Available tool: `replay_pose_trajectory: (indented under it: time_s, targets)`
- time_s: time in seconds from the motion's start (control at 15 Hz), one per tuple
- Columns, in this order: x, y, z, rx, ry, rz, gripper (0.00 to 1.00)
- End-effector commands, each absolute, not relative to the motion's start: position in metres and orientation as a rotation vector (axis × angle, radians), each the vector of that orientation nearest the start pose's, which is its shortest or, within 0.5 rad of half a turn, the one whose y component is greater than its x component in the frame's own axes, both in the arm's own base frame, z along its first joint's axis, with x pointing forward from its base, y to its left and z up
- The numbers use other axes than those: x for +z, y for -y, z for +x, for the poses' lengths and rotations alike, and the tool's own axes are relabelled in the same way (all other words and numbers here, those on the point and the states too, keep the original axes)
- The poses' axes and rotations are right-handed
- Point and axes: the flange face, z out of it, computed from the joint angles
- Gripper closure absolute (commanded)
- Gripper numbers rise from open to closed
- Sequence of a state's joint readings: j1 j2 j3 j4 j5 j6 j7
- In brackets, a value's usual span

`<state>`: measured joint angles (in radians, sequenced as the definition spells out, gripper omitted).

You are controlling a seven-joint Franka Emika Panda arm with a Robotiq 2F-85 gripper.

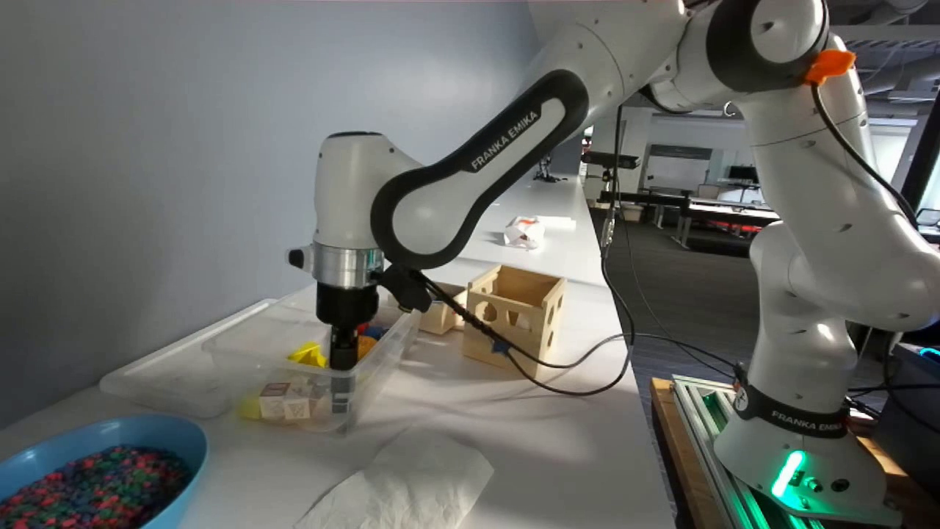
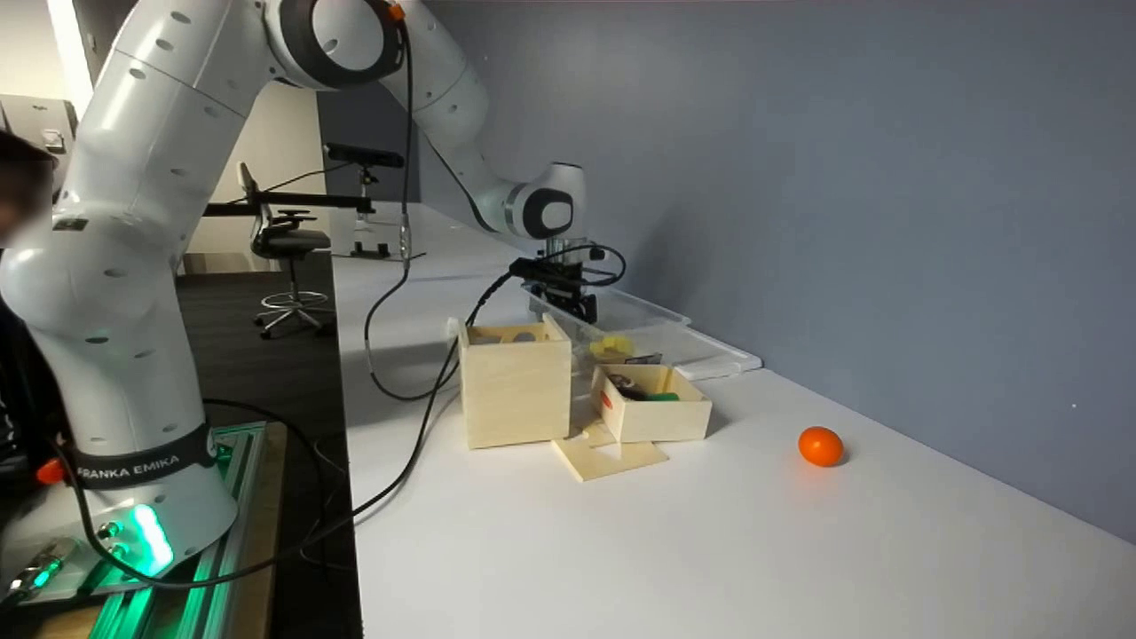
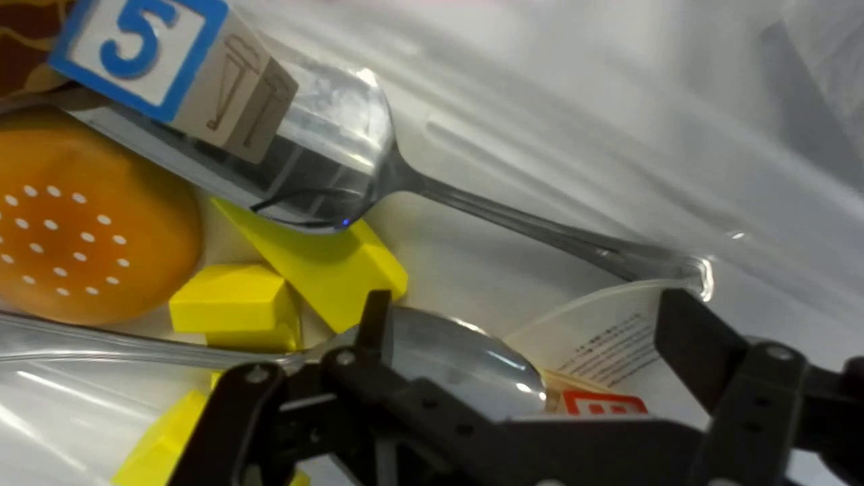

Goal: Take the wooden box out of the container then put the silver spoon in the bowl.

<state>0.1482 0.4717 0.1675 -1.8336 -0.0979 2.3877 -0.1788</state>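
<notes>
Pincer: spread wide, reaching down inside the container, its two fingers standing well apart in the wrist view.
Silver spoon: in the container; its rounded end shows between the fingers, and its handle runs to the left edge of the wrist view, just beside yellow blocks.
Contact: one finger crosses in front of the spoon's neck, so from this angle I cannot tell whether the two touch.
Broad metal utensil: also in the container, above the spoon in the wrist view, its handle slanting down to the right.
Block marked 5: over the utensil's broad head.
Orange dome with white dots: at the left of the wrist view, near the yellow blocks.
Wooden box: out of the container and near its end, upright on the bench, a dark item and a green item inside.
Wooden cube: taller, with cut-out holes, just beside the box.
Flat wooden piece: on the bench in front of box and cube in an exterior view.
Orange ball: on the bench, well apart from the box.
Bowl: bright blue, speckled inside, on the bench near the container, cut off by the edge of an exterior view.
White sheet: crumpled, on the bench.
</notes>
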Motion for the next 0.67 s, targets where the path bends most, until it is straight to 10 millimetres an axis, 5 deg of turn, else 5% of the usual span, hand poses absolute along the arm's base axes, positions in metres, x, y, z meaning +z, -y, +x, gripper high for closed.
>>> replay_pose_trajectory:
  time_s: [0.0, 0.07, 0.13, 0.6]
  targets:
    - [0.270, -0.199, 0.637, -0.208, 0.885, -2.994, 0.00]
    - [0.270, -0.199, 0.639, -0.236, 0.886, -2.991, 0.00]
    - [0.272, -0.200, 0.640, -0.260, 0.891, -2.988, 0.20]
    - [0.281, -0.196, 0.647, -0.410, 0.858, -3.011, 0.69]
